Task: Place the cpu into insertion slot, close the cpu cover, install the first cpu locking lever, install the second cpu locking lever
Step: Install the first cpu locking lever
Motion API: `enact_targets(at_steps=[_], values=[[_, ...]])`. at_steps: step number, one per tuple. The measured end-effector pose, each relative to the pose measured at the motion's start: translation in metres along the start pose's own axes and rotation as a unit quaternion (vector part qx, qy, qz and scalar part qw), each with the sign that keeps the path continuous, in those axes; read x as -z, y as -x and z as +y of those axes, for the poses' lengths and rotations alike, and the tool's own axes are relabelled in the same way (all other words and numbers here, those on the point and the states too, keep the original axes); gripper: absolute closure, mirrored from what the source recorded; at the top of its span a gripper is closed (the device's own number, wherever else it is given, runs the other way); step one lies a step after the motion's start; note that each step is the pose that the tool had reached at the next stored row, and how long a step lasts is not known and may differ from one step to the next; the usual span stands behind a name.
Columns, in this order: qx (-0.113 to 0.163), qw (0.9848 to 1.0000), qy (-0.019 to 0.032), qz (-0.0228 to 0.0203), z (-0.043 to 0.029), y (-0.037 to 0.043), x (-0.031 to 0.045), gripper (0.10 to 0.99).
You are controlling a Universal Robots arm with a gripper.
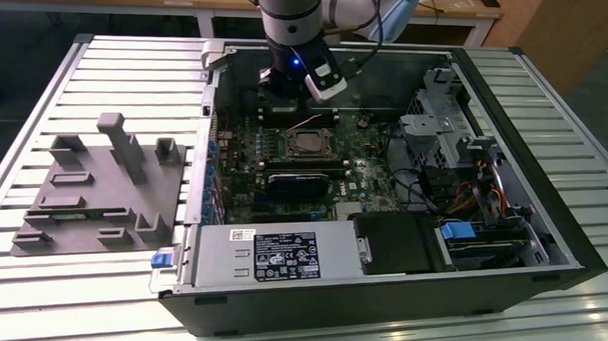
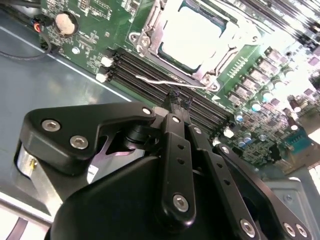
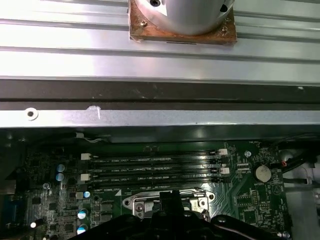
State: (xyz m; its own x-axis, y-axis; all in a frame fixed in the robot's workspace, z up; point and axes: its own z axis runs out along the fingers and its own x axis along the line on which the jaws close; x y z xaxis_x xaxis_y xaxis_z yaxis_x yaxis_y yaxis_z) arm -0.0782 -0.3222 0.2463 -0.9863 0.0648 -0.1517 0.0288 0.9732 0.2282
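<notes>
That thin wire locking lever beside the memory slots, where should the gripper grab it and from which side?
Take the locking lever by its bent free end, clear of the cpu cover on the side facing the memory slots. Come from above, jaws across the wire: it is thin and slants up from the cover's corner over the memory slots, so a sideways approach would probably hit the slots.

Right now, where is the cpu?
In the second wrist view, the cpu lies on the green motherboard, framed by the cpu cover, just beside the long black memory slots.
</notes>
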Motion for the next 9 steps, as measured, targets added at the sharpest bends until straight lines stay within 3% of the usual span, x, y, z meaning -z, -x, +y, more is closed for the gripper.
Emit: enact_targets(at_steps=[5, 9], values=[[0.003, 0.9999, 0.0009, -0.0118, -0.0011, -0.0007, -0.0048, 0.984], [0.003, 0.9999, 0.0004, -0.0138, -0.0020, -0.0013, -0.0086, 0.984]])
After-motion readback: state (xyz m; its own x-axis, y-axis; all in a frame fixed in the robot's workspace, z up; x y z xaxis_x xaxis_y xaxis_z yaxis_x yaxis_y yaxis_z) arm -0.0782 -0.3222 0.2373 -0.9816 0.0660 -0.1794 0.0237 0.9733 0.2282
